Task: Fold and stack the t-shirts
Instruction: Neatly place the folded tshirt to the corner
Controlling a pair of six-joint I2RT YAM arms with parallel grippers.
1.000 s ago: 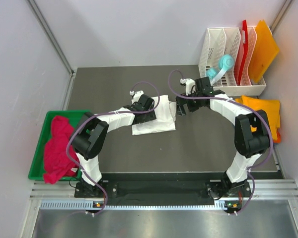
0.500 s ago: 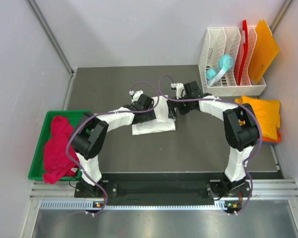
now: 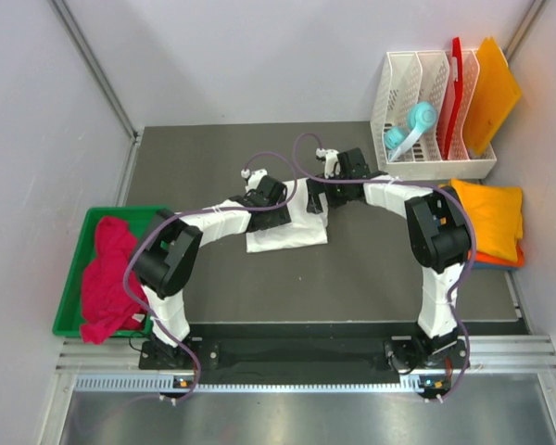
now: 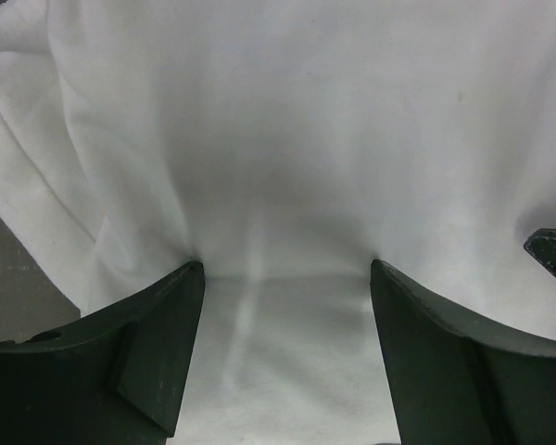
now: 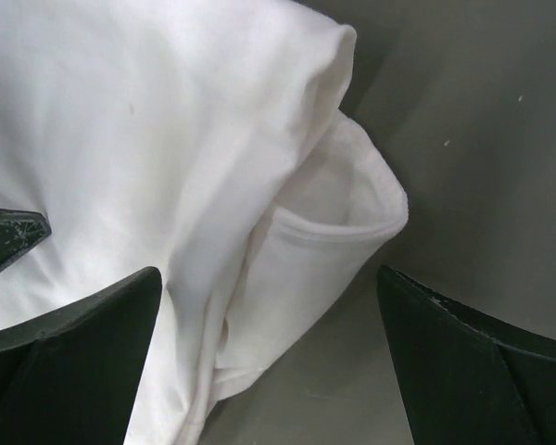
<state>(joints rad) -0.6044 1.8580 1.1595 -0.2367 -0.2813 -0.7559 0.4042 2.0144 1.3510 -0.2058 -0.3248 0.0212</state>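
Observation:
A white t-shirt [image 3: 292,236] lies folded on the dark table [image 3: 371,269], in the middle. My left gripper [image 3: 278,213] is open and its tips press down on the shirt's top; white cloth [image 4: 306,120] fills the left wrist view between the fingers [image 4: 157,343]. My right gripper [image 3: 318,199] is open and straddles the shirt's right edge, with a folded hem corner [image 5: 334,232] between its fingers [image 5: 463,352]. A crimson-pink shirt [image 3: 107,278] lies crumpled in the green bin [image 3: 74,278]. A yellow-orange shirt [image 3: 491,218] lies folded at the right on orange and blue ones [image 3: 491,260].
A white slotted rack [image 3: 422,102] at the back right holds teal headphones [image 3: 410,128] and stiff red [image 3: 455,83] and orange [image 3: 493,88] boards. Grey walls close in the table on three sides.
My right gripper has moved left from near the rack to the white shirt's right edge. The left gripper and the shirt have stayed put.

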